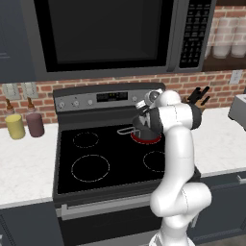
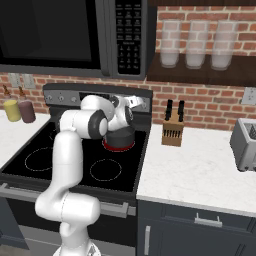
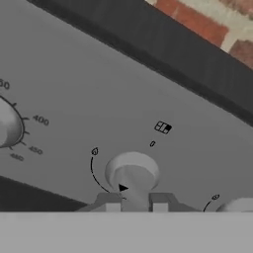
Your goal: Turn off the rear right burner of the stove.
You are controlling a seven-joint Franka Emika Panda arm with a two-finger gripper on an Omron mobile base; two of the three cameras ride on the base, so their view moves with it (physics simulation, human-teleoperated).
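Note:
The stove (image 1: pixel 115 161) has a black glass top and a steel control panel (image 1: pixel 86 102) at the back. Its rear right burner (image 1: pixel 145 139) glows red under a small dark pot (image 1: pixel 142 126); from the right base view the burner (image 2: pixel 119 146) carries the same pot (image 2: pixel 120 136). My arm reaches over that pot to the right end of the panel. The gripper (image 1: pixel 145 103) is at a round knob there. In the hand view the gripper (image 3: pixel 136 205) is shut on this knob (image 3: pixel 132 173), one fingertip on each side of its lower part.
A big black microwave (image 1: pixel 101 33) hangs low over the panel. A larger dial (image 3: pixel 7 126) and another knob (image 3: pixel 237 205) flank the gripped one. On the right counter stand a knife block (image 2: pixel 173 131) and a toaster (image 2: pixel 246 144); two bottles (image 1: pixel 24 124) stand on the left.

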